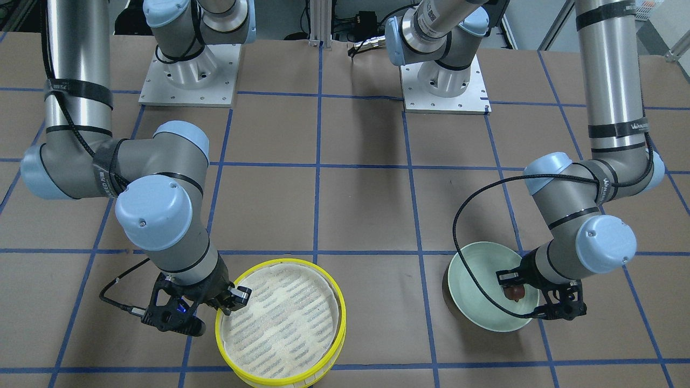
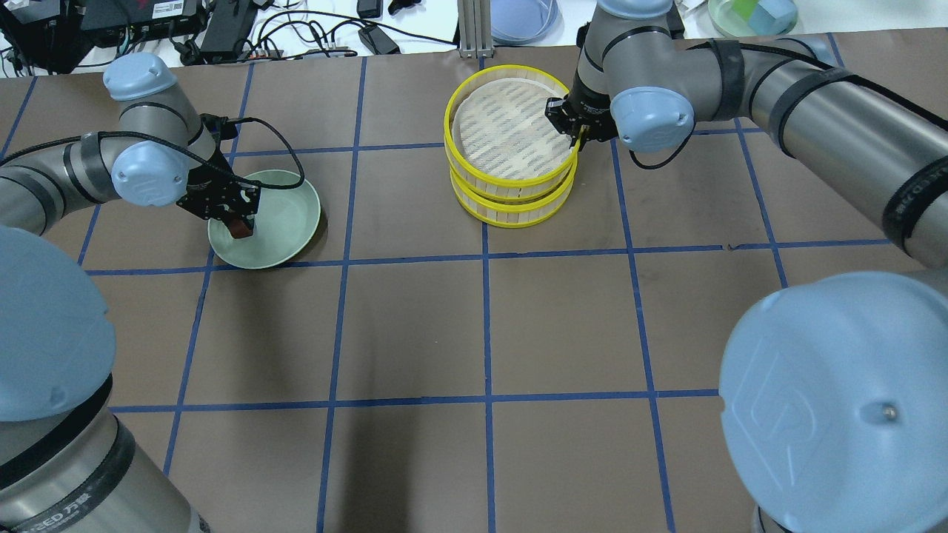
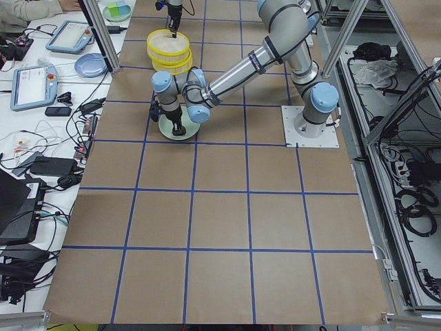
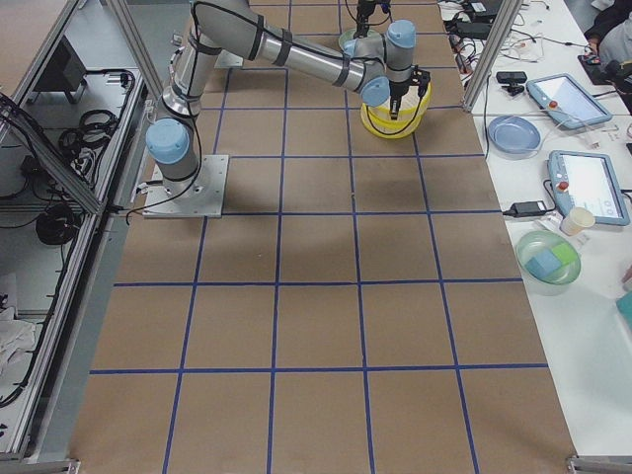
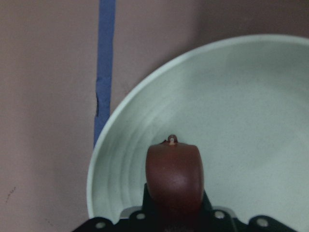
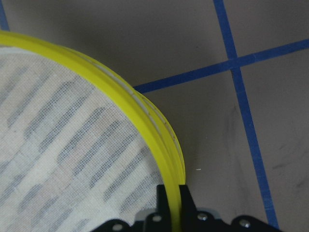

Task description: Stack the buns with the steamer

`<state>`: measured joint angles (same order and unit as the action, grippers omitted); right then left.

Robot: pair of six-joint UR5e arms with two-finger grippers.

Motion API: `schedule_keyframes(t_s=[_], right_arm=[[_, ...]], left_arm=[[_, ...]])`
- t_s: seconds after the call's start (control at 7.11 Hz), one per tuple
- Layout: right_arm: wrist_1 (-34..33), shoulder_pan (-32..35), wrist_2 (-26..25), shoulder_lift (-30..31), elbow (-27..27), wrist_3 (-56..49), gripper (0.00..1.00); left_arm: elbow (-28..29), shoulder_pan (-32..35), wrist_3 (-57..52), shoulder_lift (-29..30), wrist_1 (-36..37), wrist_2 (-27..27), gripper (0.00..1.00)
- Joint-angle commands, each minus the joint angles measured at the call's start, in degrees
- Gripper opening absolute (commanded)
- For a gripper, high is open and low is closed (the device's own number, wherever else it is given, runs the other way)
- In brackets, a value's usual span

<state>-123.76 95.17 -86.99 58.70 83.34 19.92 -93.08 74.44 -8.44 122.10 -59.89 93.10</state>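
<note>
My left gripper (image 2: 238, 222) is shut on the glossy dark reddish-brown bun (image 5: 175, 176) over the pale green plate (image 2: 289, 222); the bun also shows in the front view (image 1: 516, 291). I cannot tell whether the bun touches the plate. My right gripper (image 2: 578, 134) is shut on the yellow rim (image 6: 145, 121) of the top steamer tier (image 2: 511, 126). That tier has a white cloth liner, holds nothing, and rests on a second yellow tier (image 2: 511, 209), slightly offset. The creamy-white bun is not in view.
The brown table has a blue tape grid. The plate stands on my left and the steamer stack at the far middle (image 1: 337, 302). Cables, tablets and small bowls (image 4: 549, 259) lie on the white bench beyond the table's far edge.
</note>
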Motion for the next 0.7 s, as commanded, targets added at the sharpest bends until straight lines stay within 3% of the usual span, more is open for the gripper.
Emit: schedule_keyframes(t_s=[0.0,0.56], right_arm=[[0.36,0.01,0.15,0.97,-0.28,1.78,0.0],[2.65,0.01,-2.3,0.8,0.07,2.14,0.0]], left_arm=[[2.36,0.0,0.69,-0.9,-0.22,-0.46,0.0],[3.34,0.87,7.9,-5.72,-1.54,-3.19,0.0]])
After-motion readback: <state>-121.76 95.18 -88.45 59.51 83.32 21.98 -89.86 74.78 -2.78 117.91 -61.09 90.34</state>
